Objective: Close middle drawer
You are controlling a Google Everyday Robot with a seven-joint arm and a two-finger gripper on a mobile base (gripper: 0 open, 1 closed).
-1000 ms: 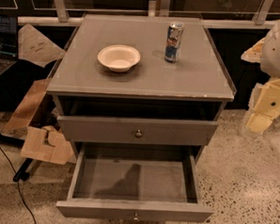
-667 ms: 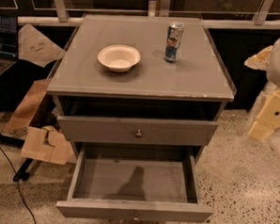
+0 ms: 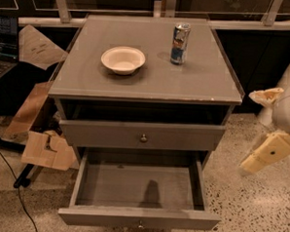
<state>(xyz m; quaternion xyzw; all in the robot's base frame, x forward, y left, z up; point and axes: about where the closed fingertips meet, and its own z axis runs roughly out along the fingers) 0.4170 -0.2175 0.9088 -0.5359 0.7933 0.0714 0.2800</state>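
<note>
The middle drawer (image 3: 138, 191) is a long shallow grey box, pulled far out at the bottom of the grey cabinet (image 3: 146, 84). Its slim front panel (image 3: 139, 217) has a small round knob (image 3: 140, 224), and the inside looks empty. Above it, a drawer with a taller front panel (image 3: 144, 135) and its own knob stands only slightly out. My gripper (image 3: 267, 152), cream coloured, hangs in the air to the right of the cabinet. It is higher than the open drawer, apart from it and touching nothing.
A white bowl (image 3: 122, 59) and a drink can (image 3: 180, 43) stand on the cabinet top. Cardboard pieces (image 3: 46, 149), a cable and a laptop (image 3: 3, 47) lie to the left. A speckled floor (image 3: 257, 211) is on the right, and a railing runs behind.
My gripper has come down and a little to the left, but is still higher than the open drawer. The drawers have not moved.
</note>
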